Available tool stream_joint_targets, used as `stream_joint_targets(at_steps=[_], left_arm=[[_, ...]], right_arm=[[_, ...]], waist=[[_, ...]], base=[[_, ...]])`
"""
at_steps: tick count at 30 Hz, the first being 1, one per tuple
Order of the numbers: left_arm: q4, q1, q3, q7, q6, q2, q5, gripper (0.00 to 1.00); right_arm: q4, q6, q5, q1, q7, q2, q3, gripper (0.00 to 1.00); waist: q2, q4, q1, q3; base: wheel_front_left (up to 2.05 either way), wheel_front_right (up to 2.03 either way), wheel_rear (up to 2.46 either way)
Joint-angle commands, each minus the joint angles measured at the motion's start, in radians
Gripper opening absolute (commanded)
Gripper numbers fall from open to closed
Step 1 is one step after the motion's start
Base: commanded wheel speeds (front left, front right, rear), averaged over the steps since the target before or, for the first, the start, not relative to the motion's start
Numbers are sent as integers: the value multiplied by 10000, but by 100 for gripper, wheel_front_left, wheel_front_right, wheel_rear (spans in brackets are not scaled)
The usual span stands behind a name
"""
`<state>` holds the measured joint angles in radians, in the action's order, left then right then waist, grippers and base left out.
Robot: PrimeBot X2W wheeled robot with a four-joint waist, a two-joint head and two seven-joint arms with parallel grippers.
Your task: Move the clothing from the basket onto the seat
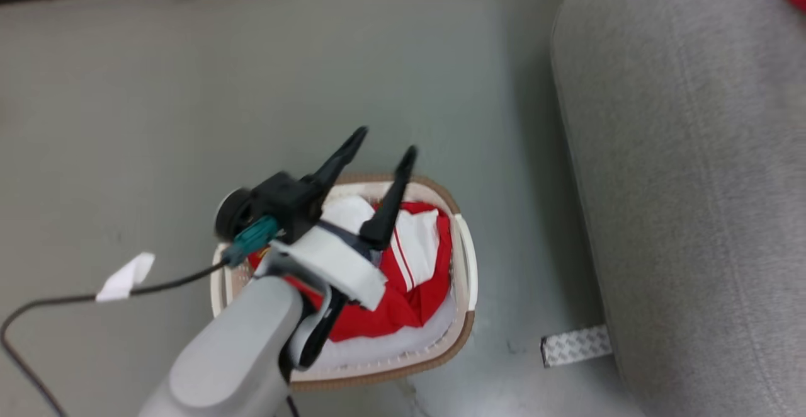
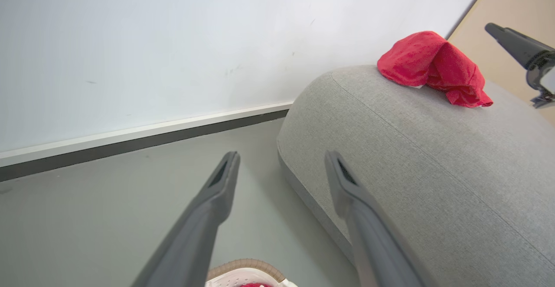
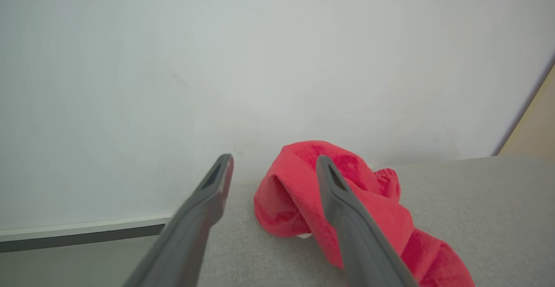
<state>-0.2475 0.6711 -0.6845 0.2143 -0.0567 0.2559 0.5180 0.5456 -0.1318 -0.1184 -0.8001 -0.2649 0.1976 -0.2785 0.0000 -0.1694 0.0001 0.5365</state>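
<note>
Head view: left gripper [image 1: 385, 141] spread wide, empty, above the basket [image 1: 467, 259], clothing [image 1: 415, 266] heaped just beneath it. A shallow pinch might snag one fold and spill it short of the seat [image 1: 692, 184] to its right.

Soft, even indoor light. In the head view, the left gripper [image 1: 387, 140] at centre is smeared by motion blur, and the seat [image 1: 692, 184] throws a faint shadow leftward onto the floor [image 1: 529, 152]. In the wrist views, the wall [image 3: 260, 61] is washed-out bright.
</note>
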Motion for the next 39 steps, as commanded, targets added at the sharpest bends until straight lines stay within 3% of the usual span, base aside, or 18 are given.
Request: stream_joint_targets(at_steps=[1,6,16,29,39], left_arm=[[-45,-293,79,140,-100,105,7,100],[-192,-1300,544,454,-435,175,49,100],[313,-3420,2336,501,-490,-128,-901,100],[579,-5873,4777,504,-31,-914,-2272,100],[436,-6567,5705,503,627,-1377,-3072,100]], right_arm=[[-342,21,46,445,8,-68,33,100],[-1920,21,531,2293,9,-686,471,100],[-3643,23,1085,5126,9,-1018,1102,100],[-3461,23,545,7481,9,-1345,2027,100],[-3125,23,177,8188,9,-1461,2316,100]], waist=[[0,29,-1,-815],[0,404,-1,-1877],[0,1451,-1,-3614],[0,1967,-1,-5054],[0,1674,-1,-5484]], base=[[0,0,0],[0,0,0],[0,0,0],[0,0,0],[0,0,0]])
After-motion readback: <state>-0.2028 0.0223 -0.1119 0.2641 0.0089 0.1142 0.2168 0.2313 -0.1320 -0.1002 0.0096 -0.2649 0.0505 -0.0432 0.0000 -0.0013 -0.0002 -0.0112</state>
